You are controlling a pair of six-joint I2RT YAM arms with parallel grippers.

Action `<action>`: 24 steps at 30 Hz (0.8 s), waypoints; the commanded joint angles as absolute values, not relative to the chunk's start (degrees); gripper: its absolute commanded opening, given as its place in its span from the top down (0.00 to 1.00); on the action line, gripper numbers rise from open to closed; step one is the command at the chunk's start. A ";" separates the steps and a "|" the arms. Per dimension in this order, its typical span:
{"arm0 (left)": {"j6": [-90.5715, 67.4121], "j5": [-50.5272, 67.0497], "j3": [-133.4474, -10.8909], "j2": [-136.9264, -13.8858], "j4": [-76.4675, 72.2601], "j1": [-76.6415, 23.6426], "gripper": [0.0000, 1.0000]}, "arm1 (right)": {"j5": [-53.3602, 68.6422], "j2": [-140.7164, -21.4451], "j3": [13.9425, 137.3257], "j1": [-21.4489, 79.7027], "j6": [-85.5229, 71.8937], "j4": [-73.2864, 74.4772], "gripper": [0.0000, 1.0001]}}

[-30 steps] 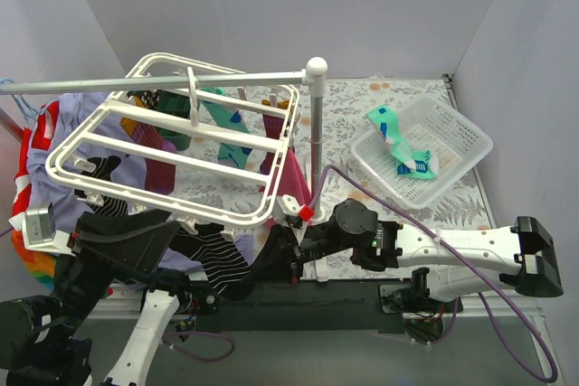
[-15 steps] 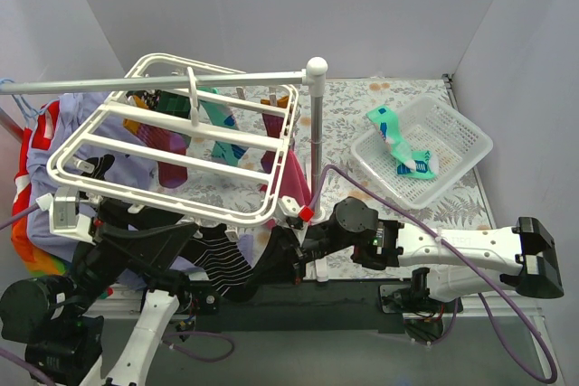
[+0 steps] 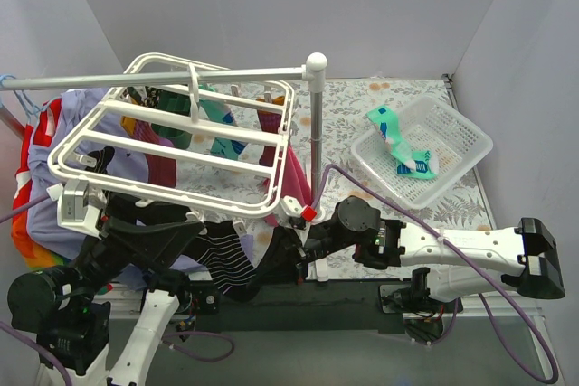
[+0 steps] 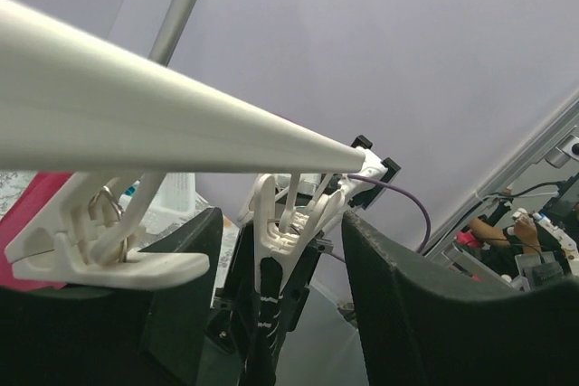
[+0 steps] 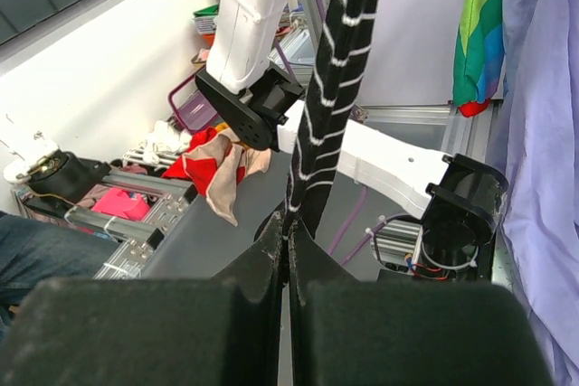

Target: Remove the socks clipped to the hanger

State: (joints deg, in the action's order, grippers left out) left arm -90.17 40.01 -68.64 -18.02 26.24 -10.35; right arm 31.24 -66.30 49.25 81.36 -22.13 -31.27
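Observation:
The white hanger [image 3: 172,146] hangs tilted from the rail, with teal [image 3: 217,115], magenta [image 3: 163,164] and orange [image 3: 134,124] socks clipped under it. A black sock with thin stripes [image 3: 226,259] hangs from a clip [image 4: 282,219] on the hanger's near edge. My left gripper [image 4: 289,300] is open, with one finger on each side of that clip, and it also shows in the top view [image 3: 194,226]. My right gripper [image 5: 289,243] is shut on the black striped sock [image 5: 330,106] lower down, and it shows in the top view [image 3: 260,268] too.
A grey rail [image 3: 163,79] on an upright pole [image 3: 315,128] carries the hanger. A white mesh basket [image 3: 457,146] at the right holds a teal sock [image 3: 393,137]. A lavender shirt [image 3: 50,160] and a rainbow garment [image 3: 27,223] hang at the left.
My left arm has moved right, bringing its fingers around the near-edge clip. The hanger has shifted slightly. The right arm has barely moved.

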 commanded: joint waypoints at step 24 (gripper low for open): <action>-92.11 41.66 -66.09 -20.57 22.50 -10.37 0.96 | 16.11 -49.51 37.97 69.98 -23.03 -8.75 0.99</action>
